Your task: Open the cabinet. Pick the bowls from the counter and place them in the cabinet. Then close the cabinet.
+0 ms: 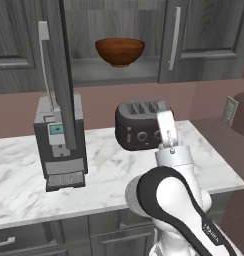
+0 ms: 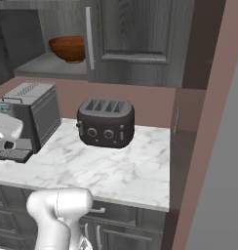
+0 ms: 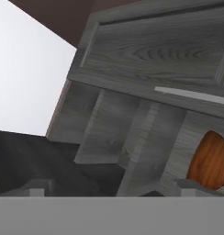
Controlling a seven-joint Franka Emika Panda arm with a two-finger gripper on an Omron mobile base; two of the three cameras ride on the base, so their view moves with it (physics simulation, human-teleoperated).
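The cabinet (image 1: 119,75) stands open. Its left door (image 1: 64,75) is swung out edge-on towards me, and its right door (image 1: 204,35) is shut. A glossy reddish-brown bowl (image 1: 119,51) sits on the cabinet's lower shelf, also seen as the bowl (image 2: 67,48) and, from below, the bowl (image 3: 210,160). My gripper (image 3: 114,188) is open with nothing between its fingertips (image 3: 38,187). It points up at the cabinet's open front. The hand (image 1: 165,131) hovers over the counter in front of the toaster, below and right of the bowl.
A black toaster (image 1: 141,125) stands at the back of the marble counter (image 1: 109,170), just behind my hand. A grey coffee machine (image 1: 60,145) stands to its left, under the open door. The counter ends at a brown wall (image 2: 199,122) on the right.
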